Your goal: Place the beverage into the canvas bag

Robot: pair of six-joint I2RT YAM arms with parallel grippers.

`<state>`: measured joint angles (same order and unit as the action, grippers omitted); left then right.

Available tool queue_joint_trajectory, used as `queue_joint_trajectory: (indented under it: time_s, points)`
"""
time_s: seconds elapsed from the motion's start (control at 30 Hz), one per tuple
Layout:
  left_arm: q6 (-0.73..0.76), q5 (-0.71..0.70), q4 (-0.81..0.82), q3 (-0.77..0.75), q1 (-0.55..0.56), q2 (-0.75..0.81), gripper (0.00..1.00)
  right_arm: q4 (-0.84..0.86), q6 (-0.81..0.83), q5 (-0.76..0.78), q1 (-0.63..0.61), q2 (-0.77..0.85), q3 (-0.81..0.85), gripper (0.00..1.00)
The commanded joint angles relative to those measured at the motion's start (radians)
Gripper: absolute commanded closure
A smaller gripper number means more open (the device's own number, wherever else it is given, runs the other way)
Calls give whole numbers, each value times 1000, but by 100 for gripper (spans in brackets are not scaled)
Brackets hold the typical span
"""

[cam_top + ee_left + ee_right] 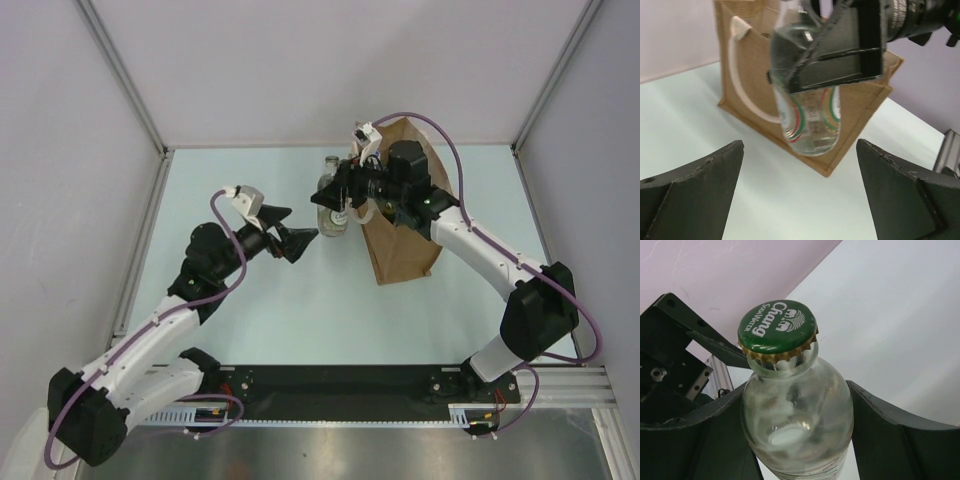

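Bottle: A clear glass soda-water bottle point(810, 125) with a green cap and a red-and-green label hangs just beside the canvas bag point(405, 245), on its handled side. It appears to be clear of the table point(250, 300) and is not yet inside.
Right gripper: The right gripper point(347, 197) pinches the bottle around its upper body, one finger on each side and the cap showing above them.
Step in hand: This looks like a handover, with the bottle gripped and raised but still outside the bag.
Next move: The left gripper likely needs to close on the bottle, and only then should the right gripper let go.
Bag: It stands upright and tan-brown, its top partly hidden under the right arm in the overhead view.
In the way: The white handle loop point(737, 90) and the soft rim could catch the base.
Left gripper: The left gripper point(293, 231) is spread wide and empty, near the bottle and facing it, moving in to take it.
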<state>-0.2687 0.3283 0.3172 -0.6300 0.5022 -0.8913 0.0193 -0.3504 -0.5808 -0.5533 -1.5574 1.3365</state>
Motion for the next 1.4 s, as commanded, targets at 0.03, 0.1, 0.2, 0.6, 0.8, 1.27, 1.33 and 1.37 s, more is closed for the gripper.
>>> queue_joint_trajectory:
  time_s: [0.03, 0.1, 0.2, 0.6, 0.8, 1.27, 1.33, 1.37]
  points:
    - [28, 90, 209, -88, 58, -103, 0, 163, -93, 32, -19, 68, 93, 100]
    - [25, 107, 218, -106, 73, -149, 0, 163, -96, 38, -23, 66, 95, 100]
    - [23, 86, 209, -122, 88, -193, 0, 176, -111, 38, -28, 63, 99, 100]
    - [54, -60, 122, -227, 125, -316, 3, 176, -107, 36, -59, 76, 87, 100]
    - [82, -17, 82, -246, 128, -342, 24, 188, -110, 33, -57, 79, 89, 100]
    - [102, 20, 60, -232, 124, -330, 100, 191, -130, -25, -23, 88, 63, 43]
    - [95, 34, 92, -211, 121, -314, 100, 191, -136, -36, -14, 92, 49, 31]
    - [86, 44, 100, -205, 121, -310, 100, 189, -139, -43, -13, 94, 43, 29]
